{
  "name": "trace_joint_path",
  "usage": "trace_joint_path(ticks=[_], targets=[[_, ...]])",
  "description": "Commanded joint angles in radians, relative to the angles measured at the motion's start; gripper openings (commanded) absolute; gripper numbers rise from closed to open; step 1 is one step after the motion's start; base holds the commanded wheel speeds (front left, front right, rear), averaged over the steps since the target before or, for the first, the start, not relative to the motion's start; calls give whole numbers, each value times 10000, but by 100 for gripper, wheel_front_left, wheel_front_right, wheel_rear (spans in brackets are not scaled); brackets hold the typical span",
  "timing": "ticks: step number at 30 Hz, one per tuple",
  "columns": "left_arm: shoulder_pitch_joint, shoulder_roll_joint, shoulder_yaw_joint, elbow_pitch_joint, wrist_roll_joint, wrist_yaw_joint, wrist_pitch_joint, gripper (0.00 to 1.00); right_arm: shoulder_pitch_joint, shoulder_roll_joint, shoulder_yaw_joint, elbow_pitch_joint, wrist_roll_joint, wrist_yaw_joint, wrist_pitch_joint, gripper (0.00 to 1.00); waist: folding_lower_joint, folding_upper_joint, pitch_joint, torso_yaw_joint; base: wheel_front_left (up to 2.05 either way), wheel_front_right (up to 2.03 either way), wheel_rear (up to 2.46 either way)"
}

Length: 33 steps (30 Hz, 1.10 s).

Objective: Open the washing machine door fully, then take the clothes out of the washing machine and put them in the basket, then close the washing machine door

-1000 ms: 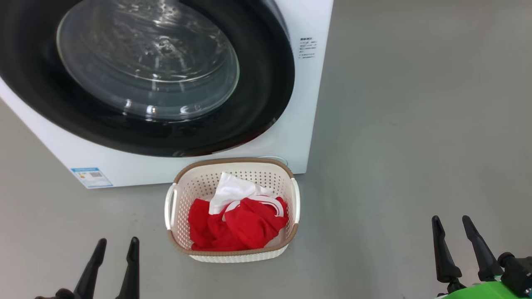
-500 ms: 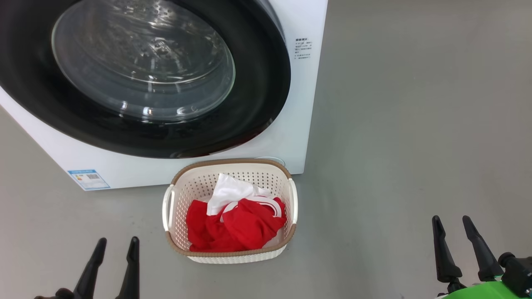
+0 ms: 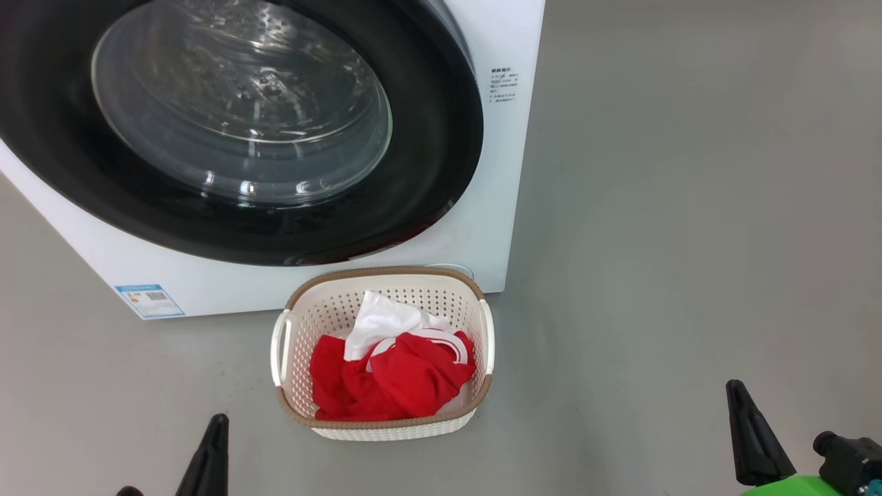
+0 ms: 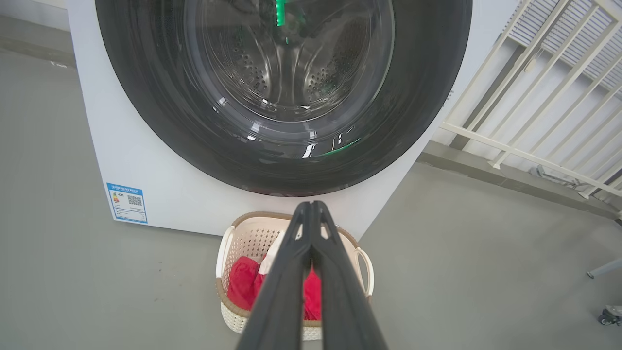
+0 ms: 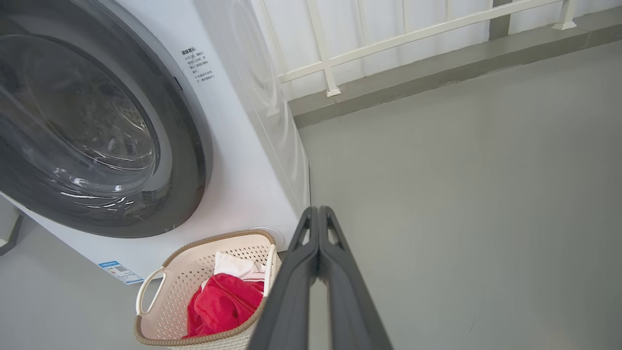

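The washing machine (image 3: 510, 172) is a white front-loader, and its door (image 3: 441, 172) sits shut against the front: a wide glossy black ring around a bulging clear glass window (image 3: 241, 117). A small blue label (image 3: 149, 300) sticks to the lower left corner of the front, and a few lines of fine print (image 3: 504, 86), too small to read, sit near the upper right. The basket (image 3: 324, 313) stands on the grey floor (image 3: 689, 241) just in front of the machine, below the door's lower right. It is cream-white and perforated, with a brown rim and a white handle on each side. The clothes (image 3: 393, 379) lie inside it, a crumpled red heap with a white piece sticking up at the back.

The left wrist view looks straight through the glass at the steel drum (image 4: 291, 63) with its holes, and catches a green glint (image 4: 280, 12) at the top of the window. It also shows a white railing (image 4: 525, 97) to the right of the machine. The right wrist view takes in the machine's white side panel (image 5: 262, 97) and a round cap (image 5: 272, 236) low on the front, partly behind the basket.

The left gripper (image 4: 309, 206) has its two dark fingers pressed together with nothing between them, above the floor short of the basket. The right gripper (image 5: 318, 210) is likewise closed tight and empty, off to the basket's right.
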State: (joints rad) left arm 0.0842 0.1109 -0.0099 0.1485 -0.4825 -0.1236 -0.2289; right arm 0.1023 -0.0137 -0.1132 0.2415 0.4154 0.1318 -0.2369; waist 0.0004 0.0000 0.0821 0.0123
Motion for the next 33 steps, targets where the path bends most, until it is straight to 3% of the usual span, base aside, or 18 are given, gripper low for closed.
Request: trace_joint_path(ticks=[1,5,33], targets=[[-97,114,76,-175,-279,-3,27,0,-109,-100,24,-220,253,-1,33,0,12,0,-9,-2,0,0,0],[-173,106,92,-117,-676,-5,125,0,-191,-123,42,-196,669,-1,137,0,-3,0,-16,-6,0,0,0],[-614,18,255,166,-3409,-23,847,0,-669,-250,120,-134,3545,-4,900,0,-4,0,-207,-35,0,0,0]])
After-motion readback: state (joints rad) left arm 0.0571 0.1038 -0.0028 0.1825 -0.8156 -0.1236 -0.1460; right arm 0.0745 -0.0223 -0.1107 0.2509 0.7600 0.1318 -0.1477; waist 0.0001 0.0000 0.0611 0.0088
